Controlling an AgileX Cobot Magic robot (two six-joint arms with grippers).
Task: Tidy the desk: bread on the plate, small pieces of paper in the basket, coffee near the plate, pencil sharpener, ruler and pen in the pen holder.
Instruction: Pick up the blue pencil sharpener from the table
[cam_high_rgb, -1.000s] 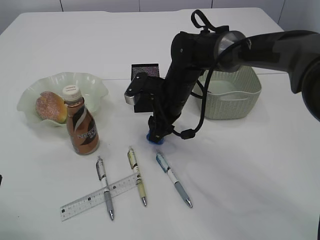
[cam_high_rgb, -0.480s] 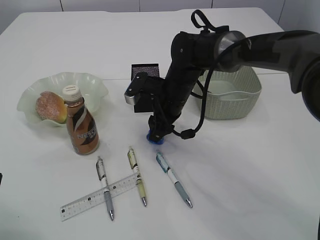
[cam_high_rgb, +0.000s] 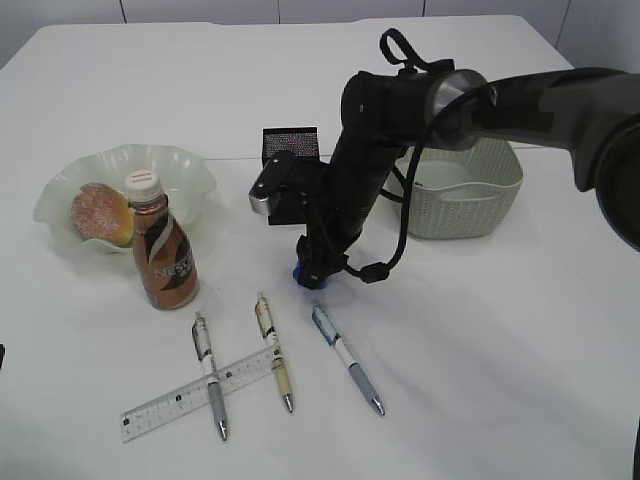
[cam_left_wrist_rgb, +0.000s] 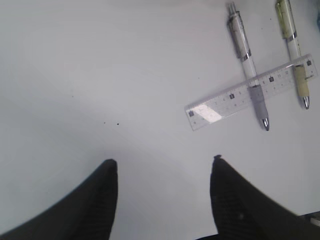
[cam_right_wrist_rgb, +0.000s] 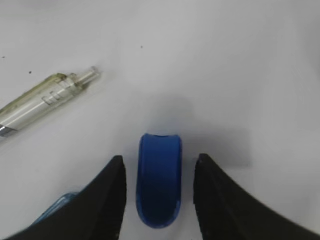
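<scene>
The small, rounded blue plastic pencil sharpener (cam_right_wrist_rgb: 159, 180), probably light, hard and slick, is straddled, apparently ungripped, across its flat sides by the parted right tool (cam_right_wrist_rgb: 159, 192).

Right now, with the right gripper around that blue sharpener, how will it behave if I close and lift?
The blue sharpener looks like small hard plastic, so probably stiff and light. Its rounded, glossy sides may slip or twist between the right gripper fingers, which show thin gaps beside it. It sits flat on the table, so rolling seems unlikely.
</scene>
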